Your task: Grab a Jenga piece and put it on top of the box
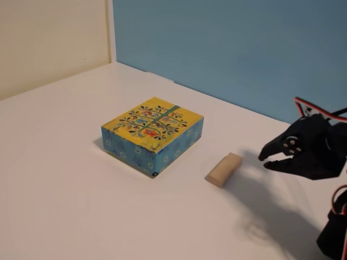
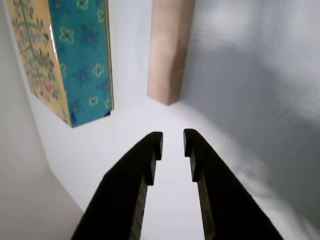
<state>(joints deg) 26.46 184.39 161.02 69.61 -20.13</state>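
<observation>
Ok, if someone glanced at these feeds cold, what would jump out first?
Probably the box, its bright yellow patterned top and blue sides loud against the white table in the fixed view. Next, the plain Jenga piece lying just right of it, with the gripper near it, black fingers slightly parted and empty.

White table (image 1: 65, 179), blue wall (image 1: 227, 49) behind.

The black arm reaches in low from the fixed view's right, its fingers (image 2: 150, 155) slightly parted and empty.
</observation>
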